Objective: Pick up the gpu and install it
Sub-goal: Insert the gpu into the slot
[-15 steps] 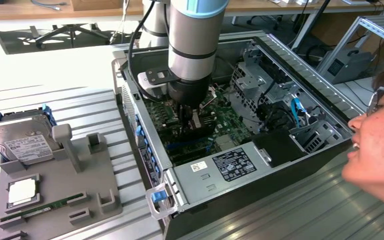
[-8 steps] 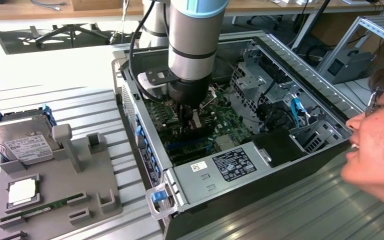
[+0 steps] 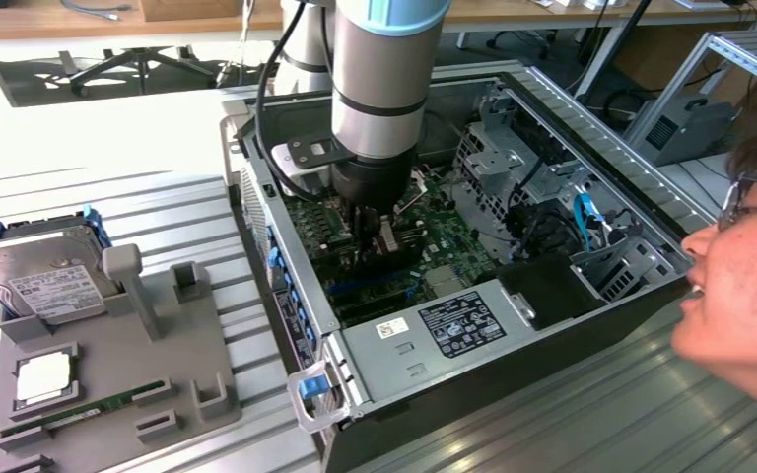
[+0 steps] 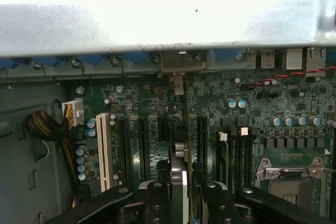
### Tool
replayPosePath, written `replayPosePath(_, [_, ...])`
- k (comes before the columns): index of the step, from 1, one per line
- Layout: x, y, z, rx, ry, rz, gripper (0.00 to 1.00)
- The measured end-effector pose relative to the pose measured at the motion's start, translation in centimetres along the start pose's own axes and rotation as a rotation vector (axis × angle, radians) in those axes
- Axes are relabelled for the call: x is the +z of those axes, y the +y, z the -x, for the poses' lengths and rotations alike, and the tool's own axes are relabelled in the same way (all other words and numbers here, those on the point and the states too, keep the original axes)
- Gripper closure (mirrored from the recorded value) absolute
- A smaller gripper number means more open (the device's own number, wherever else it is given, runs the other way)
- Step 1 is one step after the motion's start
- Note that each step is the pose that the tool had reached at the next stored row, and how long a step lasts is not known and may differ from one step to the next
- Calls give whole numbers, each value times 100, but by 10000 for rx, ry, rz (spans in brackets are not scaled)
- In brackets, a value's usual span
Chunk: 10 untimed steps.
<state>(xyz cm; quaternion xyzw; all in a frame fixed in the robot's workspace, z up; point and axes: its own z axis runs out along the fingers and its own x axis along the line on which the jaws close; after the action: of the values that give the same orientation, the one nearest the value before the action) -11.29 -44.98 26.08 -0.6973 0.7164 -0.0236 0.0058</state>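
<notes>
Here, your gripper sits inside the open computer case, over the green motherboard, clamped edge-on around the gpu.

- Gpu: thin dark card standing upright between the two fingers, its silver bracket touching the case's rear wall. In the wrist view it lines up with one of the black expansion slots; you cannot tell whether it is seated.
- Beside it on the motherboard: a white slot, a row of blue capacitors, a white power connector with yellow and black wires, and the metal-framed processor socket.
- Case interior: a grey drive cage at the far corner, a blue cable near some black cables.
- On the slatted table, at the exterior view's left: a grey parts holder carrying a hard drive, a processor and a green RAM stick, well apart from the case.
- A person's head leans in at the exterior view's right edge.
</notes>
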Motion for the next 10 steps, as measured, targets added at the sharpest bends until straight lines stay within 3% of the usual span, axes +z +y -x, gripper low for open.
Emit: replayPosePath(10, [12,1,8,-6,-36,1,73])
